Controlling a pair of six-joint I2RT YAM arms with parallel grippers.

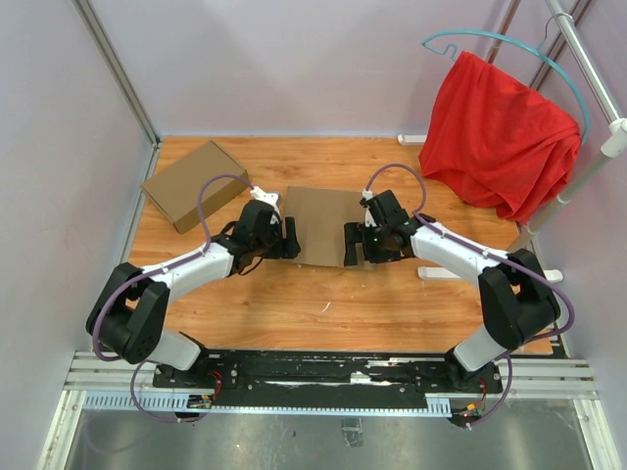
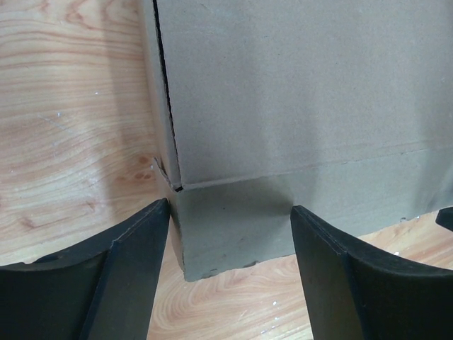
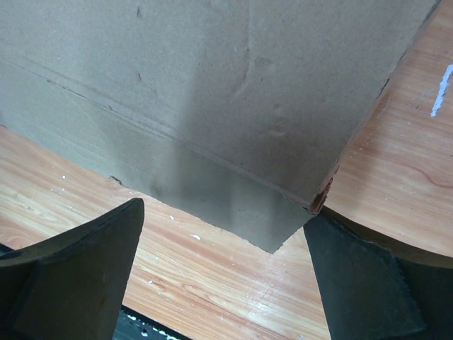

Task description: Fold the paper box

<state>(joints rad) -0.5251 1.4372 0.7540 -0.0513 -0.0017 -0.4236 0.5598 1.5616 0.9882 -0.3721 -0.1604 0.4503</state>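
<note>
Paper box (image 1: 321, 223) flat between left gripper (image 1: 291, 238) and right gripper (image 1: 351, 245), equally near. Jaws open, facing its ends.

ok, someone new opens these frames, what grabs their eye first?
Probably the red cloth hanging at the far right, the only loud colour in view. Next, the two arms meeting in the middle, left claw and right claw both open at opposite sides of the flat brown paper box. A second cardboard box sits near the far left corner.
</note>
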